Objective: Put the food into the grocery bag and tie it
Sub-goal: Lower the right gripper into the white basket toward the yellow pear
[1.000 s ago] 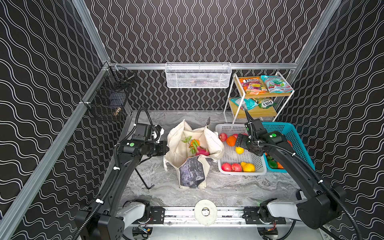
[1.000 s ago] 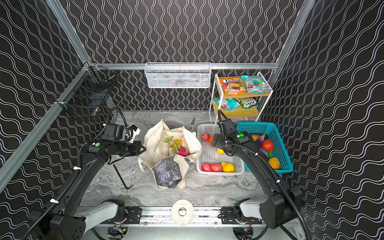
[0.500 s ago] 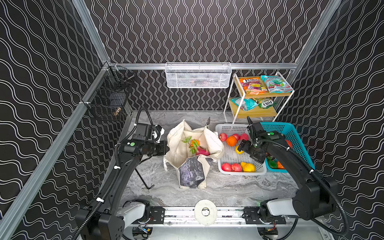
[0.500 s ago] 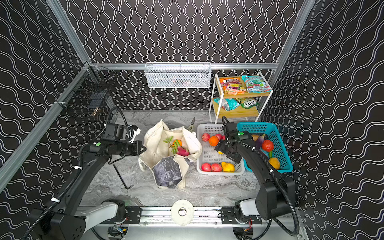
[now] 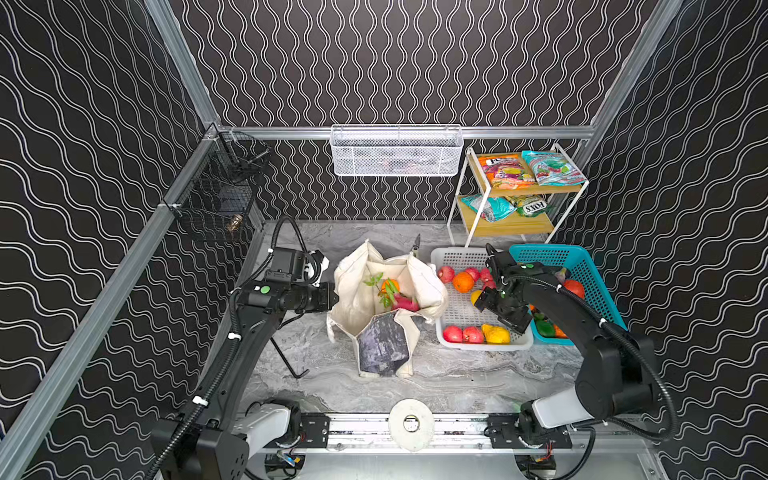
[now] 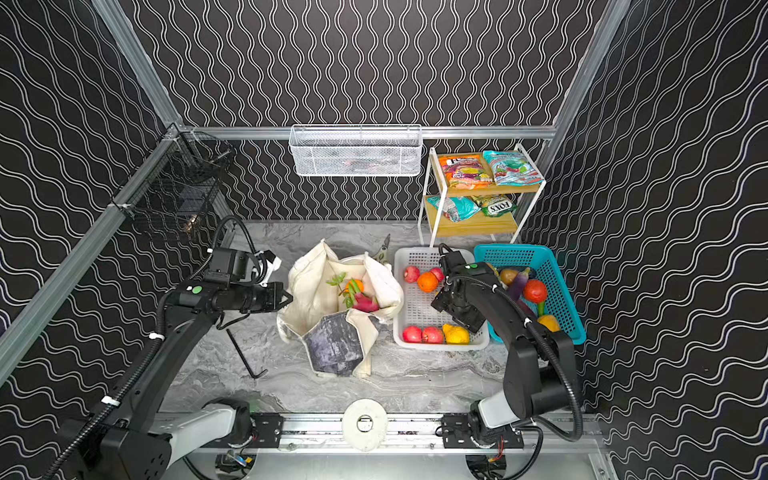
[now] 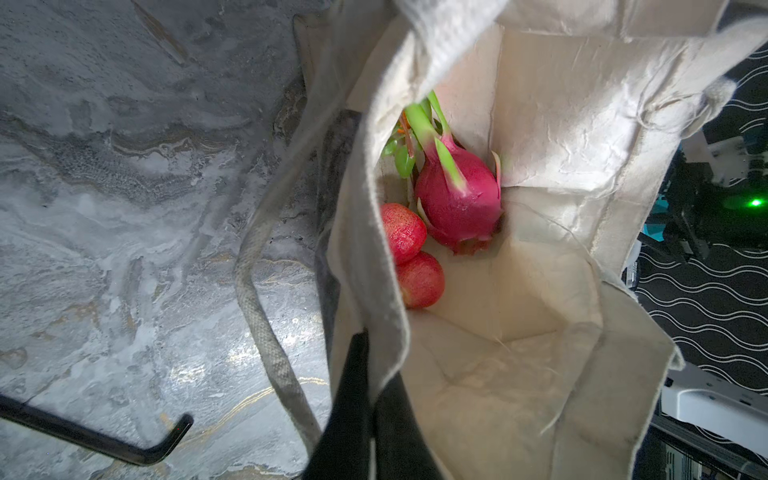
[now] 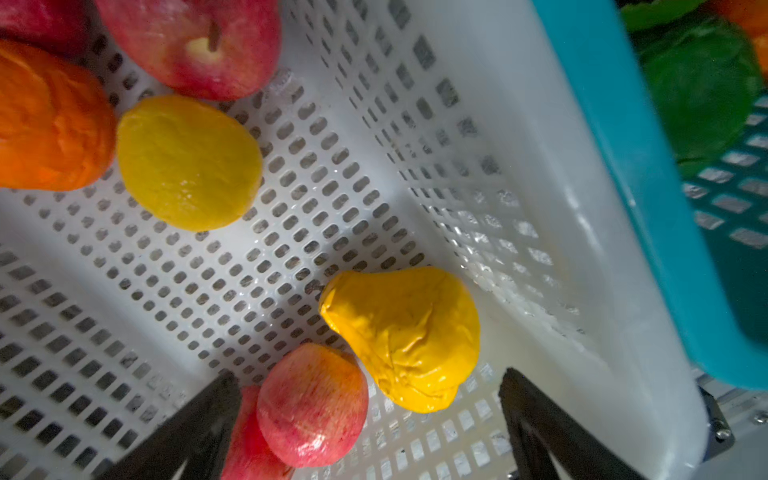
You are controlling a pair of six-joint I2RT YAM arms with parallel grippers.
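In white basket (image 8: 519, 208), at near wall: yellow fruit (image 8: 407, 336) beside red apple (image 8: 313, 399), both just ahead of right end effector (image 8: 370, 376), jaws spread, empty. Fruit long axis oblique to closing line. Left end effector (image 5: 332, 297) pinches grocery bag (image 5: 384, 345) rim; bag on bench (image 5: 457, 374), beside basket.

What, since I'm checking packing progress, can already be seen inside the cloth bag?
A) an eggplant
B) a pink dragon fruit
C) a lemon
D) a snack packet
B: the left wrist view shows the pink dragon fruit lying inside the bag beside a red apple.
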